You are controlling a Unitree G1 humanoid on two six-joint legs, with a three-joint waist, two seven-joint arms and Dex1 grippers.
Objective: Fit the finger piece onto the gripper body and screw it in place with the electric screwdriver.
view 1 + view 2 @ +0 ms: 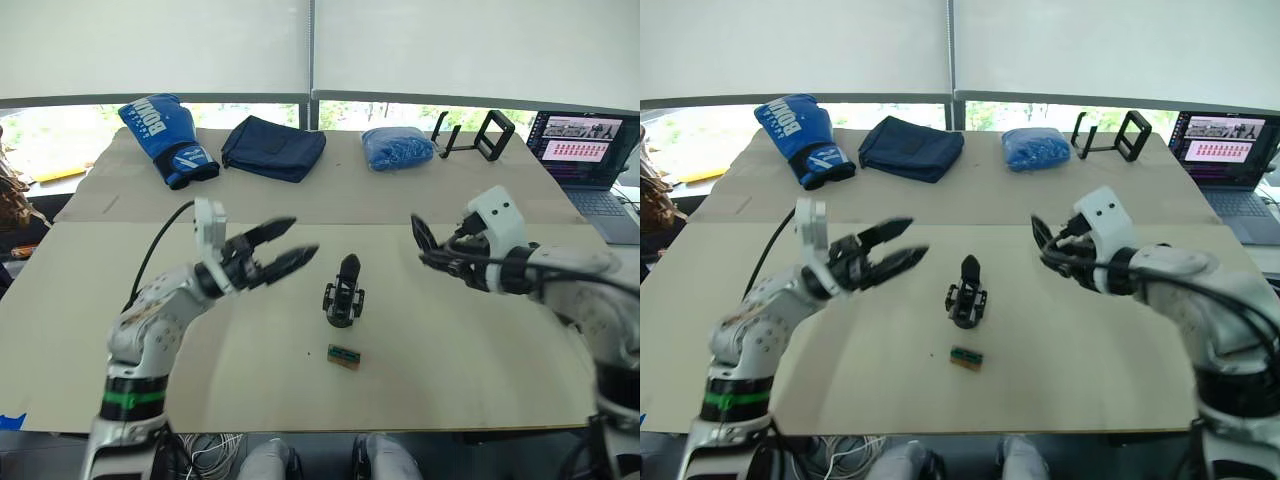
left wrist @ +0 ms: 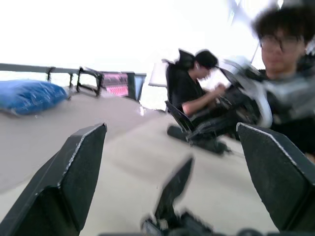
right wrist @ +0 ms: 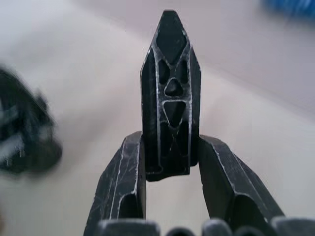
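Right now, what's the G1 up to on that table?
Assembly job, early stage. The right gripper is shut on the finger piece, held above the table. The gripper body stands upright mid-table, one finger fitted, nothing touching it. The left gripper hovers open beside it.

The finger piece [image 3: 170, 93] looks like matt black plastic with scuffed ribs; the table [image 1: 450, 340] is smooth matt beige.

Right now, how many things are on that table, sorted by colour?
Blue: 3, the boxing glove, the folded cloth, the plastic-wrapped bundle
Black: 4, the gripper body, the stand, the laptop, the electric screwdriver
Green: 1, a small block
Total: 8; the finger piece is in the right gripper, off the table.
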